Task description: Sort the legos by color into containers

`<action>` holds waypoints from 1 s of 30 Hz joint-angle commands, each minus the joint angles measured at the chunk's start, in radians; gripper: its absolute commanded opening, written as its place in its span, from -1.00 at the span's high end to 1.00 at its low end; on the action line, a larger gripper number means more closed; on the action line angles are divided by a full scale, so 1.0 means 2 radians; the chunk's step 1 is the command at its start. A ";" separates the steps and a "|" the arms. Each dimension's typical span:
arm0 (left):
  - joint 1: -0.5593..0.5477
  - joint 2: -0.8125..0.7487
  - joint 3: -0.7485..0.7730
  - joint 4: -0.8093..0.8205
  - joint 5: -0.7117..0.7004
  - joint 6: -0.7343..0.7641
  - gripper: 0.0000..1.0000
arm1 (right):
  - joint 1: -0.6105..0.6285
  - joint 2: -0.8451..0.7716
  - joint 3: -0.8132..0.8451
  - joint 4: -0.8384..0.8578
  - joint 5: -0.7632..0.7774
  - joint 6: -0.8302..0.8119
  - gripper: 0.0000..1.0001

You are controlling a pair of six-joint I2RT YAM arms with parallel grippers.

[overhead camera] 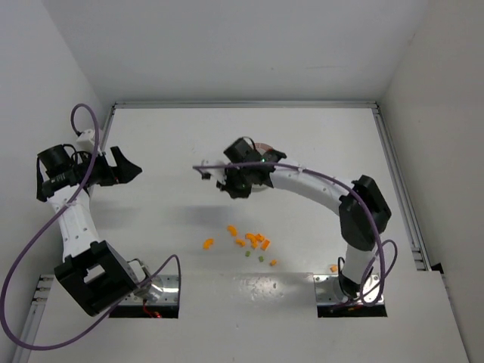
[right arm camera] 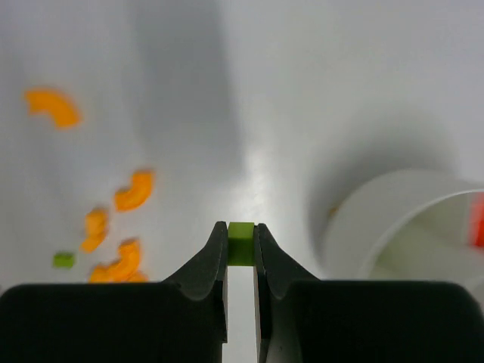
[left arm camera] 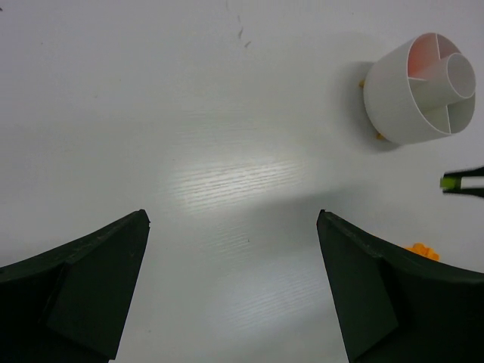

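— Why is your right gripper (right arm camera: 240, 228) pinched nearly shut?
— It grips one green brick (right arm camera: 241, 245) at its tips, ready for the dish (right arm camera: 355, 227) at three o'clock. Your left gripper (left arm camera: 233, 215) gapes wide, empty.

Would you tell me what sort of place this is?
Probably a robotics lab test cell: a white table walled in by white panels, a left arm and right arm bolted at its near edge, plus small bricks and a divided dish.

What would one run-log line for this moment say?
right gripper: shut on green lego | near white dish | left gripper: open, empty
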 commanded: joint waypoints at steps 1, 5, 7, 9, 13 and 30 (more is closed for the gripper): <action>-0.018 0.001 -0.003 0.052 -0.022 -0.035 -0.99 | -0.040 0.040 0.102 -0.013 -0.005 0.008 1.00; -0.032 -0.009 0.001 0.059 -0.042 -0.040 -0.99 | -0.062 0.068 0.146 -0.013 0.005 0.003 1.00; -0.032 -0.009 0.001 0.059 -0.042 -0.040 -0.99 | -0.070 0.074 0.146 -0.013 0.010 -0.004 1.00; -0.037 -0.009 0.001 0.059 -0.042 -0.040 -0.99 | -0.080 0.078 0.142 -0.013 0.010 -0.004 1.00; -0.037 -0.009 0.001 0.068 -0.042 -0.045 -0.99 | -0.085 0.078 0.129 -0.008 0.025 -0.010 1.00; -0.041 -0.009 -0.008 0.073 -0.047 -0.050 -0.99 | -0.089 0.088 0.117 0.015 0.123 -0.025 0.34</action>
